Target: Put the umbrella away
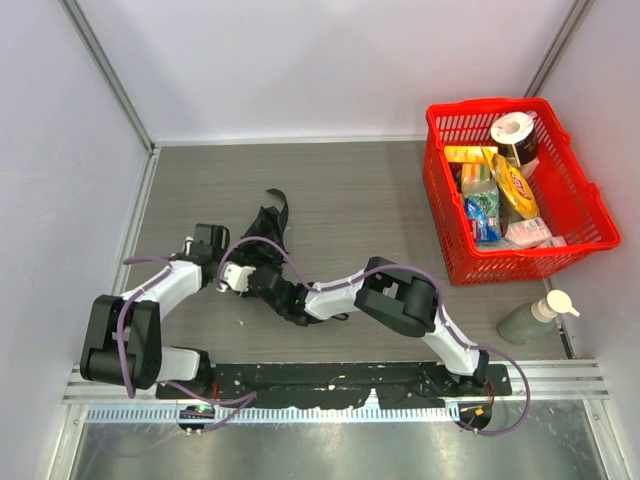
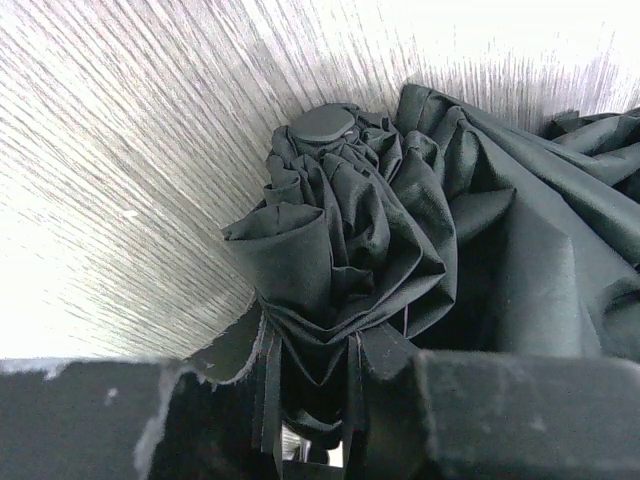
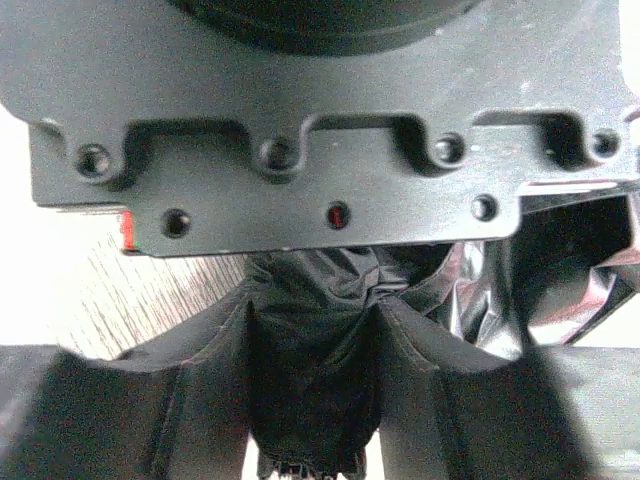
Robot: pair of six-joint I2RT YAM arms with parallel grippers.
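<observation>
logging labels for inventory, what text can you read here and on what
None can be read.
On the packets in the red plastic basket: print too small and blurred.
On the yellow bag: red logo, unreadable.
On the black fabric folding umbrella: no lettering shows.
</observation>
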